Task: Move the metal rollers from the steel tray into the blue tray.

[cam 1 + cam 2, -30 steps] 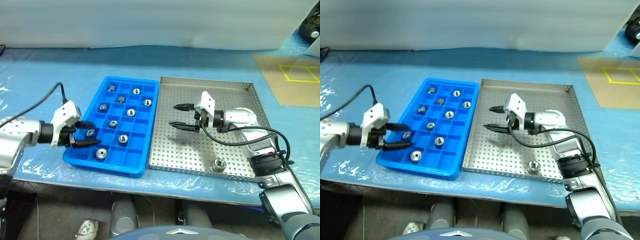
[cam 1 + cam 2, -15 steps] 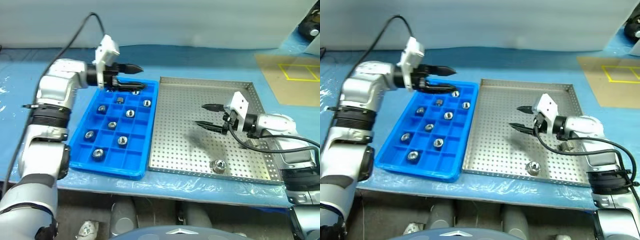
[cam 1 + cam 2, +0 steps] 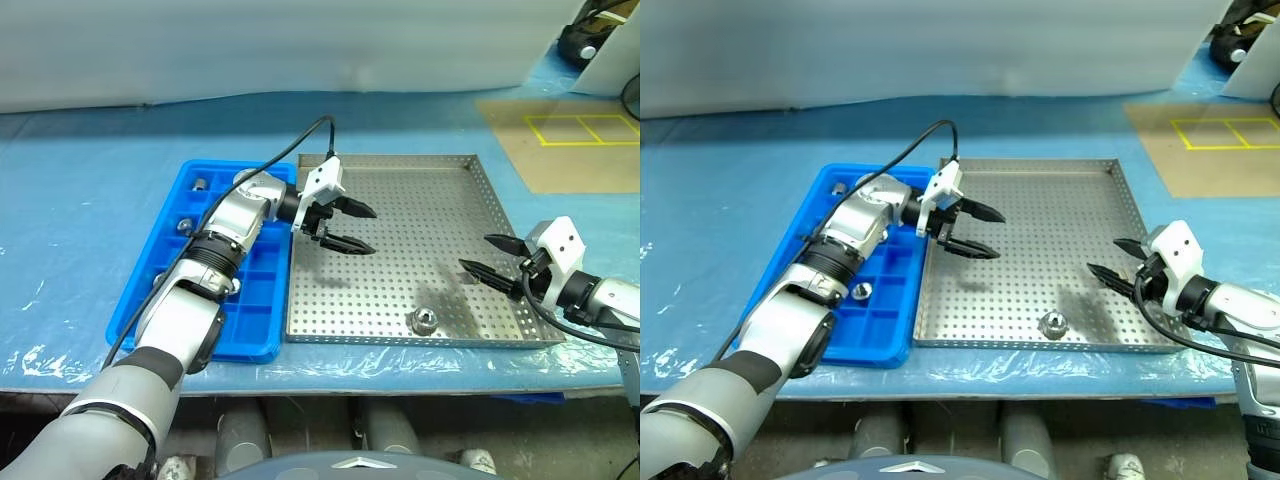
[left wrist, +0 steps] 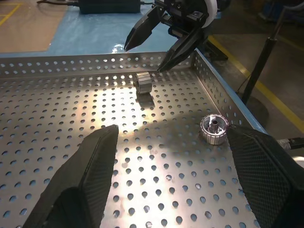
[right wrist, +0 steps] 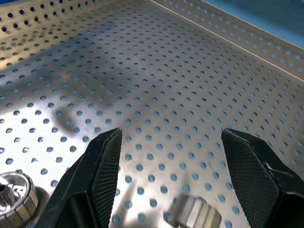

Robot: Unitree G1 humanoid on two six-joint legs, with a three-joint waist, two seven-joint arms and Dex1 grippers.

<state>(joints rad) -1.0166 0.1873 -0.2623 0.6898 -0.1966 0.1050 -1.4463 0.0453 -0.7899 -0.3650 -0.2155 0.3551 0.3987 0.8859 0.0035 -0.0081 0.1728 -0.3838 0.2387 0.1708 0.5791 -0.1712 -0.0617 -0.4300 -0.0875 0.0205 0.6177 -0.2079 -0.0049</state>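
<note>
On the bench, near to far: 1 roller stands on end by the near rim of the steel tray, at about 6 o'clock on its floor. A 2nd roller lies on its side near the tray's right rim, close under the right tool's tips in the left wrist view. The right tool hovers at the tray's 4 o'clock edge, its 2 black fingers spread and grasping nothing, tips pointing toward 9 o'clock across the perforated floor. Both rollers also show at the near edge of the right wrist view, between and beside that tool's fingers, untouched. The left tool hangs over the tray's 9 o'clock side, just past the rim shared with the blue tray, fingers released and empty, pointing toward 3 o'clock. The blue tray sits touching or just beside the steel tray on its left, largely covered by the left arm; a few rollers show in its compartments, 1 in a near cell and others farther along its left column.
</note>
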